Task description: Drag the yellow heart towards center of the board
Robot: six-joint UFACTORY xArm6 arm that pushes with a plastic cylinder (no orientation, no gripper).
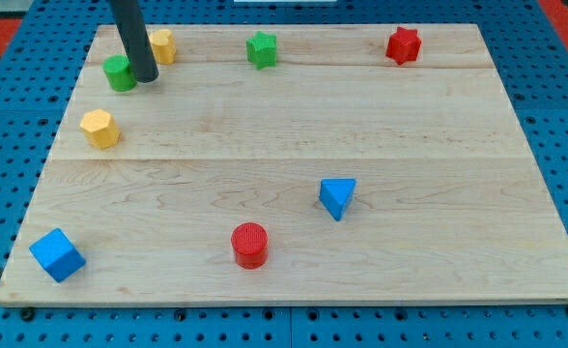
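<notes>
The yellow heart [162, 45] lies near the view's top left corner of the wooden board [284, 135], partly hidden behind the dark rod. My tip [145, 77] rests on the board just below and left of the heart. It is right beside a green round block [119, 73], which sits on the tip's left. I cannot tell whether the tip touches either block.
A yellow hexagon [99, 128] lies below the green block at the left edge. A green star [261, 49] and a red star [403, 45] lie along the top. A blue triangle [337, 197], a red cylinder [249, 244] and a blue cube [56, 254] lie lower down.
</notes>
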